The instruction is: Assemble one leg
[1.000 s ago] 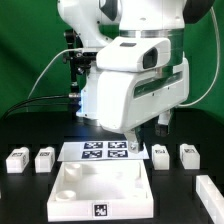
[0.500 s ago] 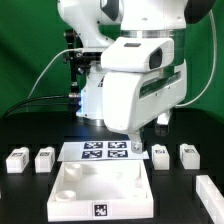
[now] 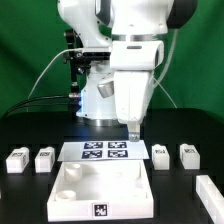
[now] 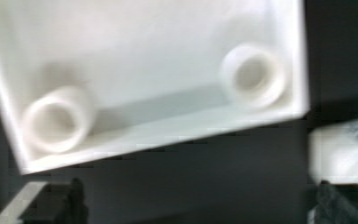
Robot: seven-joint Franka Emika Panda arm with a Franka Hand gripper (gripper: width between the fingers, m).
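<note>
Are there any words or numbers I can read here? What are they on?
No words or numbers can be read.
Only black-and-white square tags show: on the marker board, on the front of the panel and on the legs. They are patterns, not letters.
The wrist view is blurred and shows no text.

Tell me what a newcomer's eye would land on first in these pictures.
The big white arm fills the middle of the exterior view, its open gripper hanging near the marker board. In front lies the large white panel, whose round corner sockets dominate the wrist view. Small white legs sit on the black table on either side.
</note>
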